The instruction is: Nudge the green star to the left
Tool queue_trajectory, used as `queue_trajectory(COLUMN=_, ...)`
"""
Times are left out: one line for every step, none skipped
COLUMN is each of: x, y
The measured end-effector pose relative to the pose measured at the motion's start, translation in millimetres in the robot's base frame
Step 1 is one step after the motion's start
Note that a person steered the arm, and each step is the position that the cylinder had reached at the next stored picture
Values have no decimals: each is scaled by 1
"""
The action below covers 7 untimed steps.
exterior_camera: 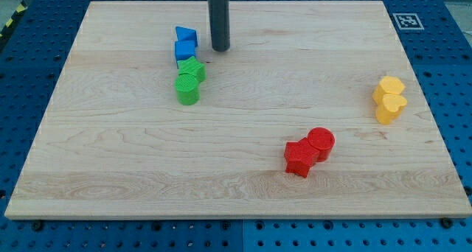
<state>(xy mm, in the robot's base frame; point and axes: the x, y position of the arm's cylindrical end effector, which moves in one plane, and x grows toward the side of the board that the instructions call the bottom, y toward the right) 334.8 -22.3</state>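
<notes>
The green star (192, 68) lies on the wooden board (236, 186) at the upper left, touching a green cylinder (187, 89) just below it and a blue cube (184, 50) just above it. My tip (220, 49) is the lower end of the dark rod, standing up and to the right of the green star, a short gap away from it, and right of the blue cube. A blue triangular block (186, 35) sits at the top of this column of blocks.
A red cylinder (321, 141) and a red star-like block (299, 158) touch each other at the lower right of centre. Two yellow blocks (389, 85) (390, 107) sit together near the right edge. A marker tag (406, 21) is at the board's top right corner.
</notes>
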Motion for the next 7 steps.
queue_trajectory(x=33, y=10)
queue_trajectory(x=59, y=-1)
queue_trajectory(x=64, y=-8)
queue_trajectory(x=64, y=-9)
queue_trajectory(x=64, y=-14)
queue_trajectory(x=64, y=-18)
queue_trajectory(x=64, y=-25)
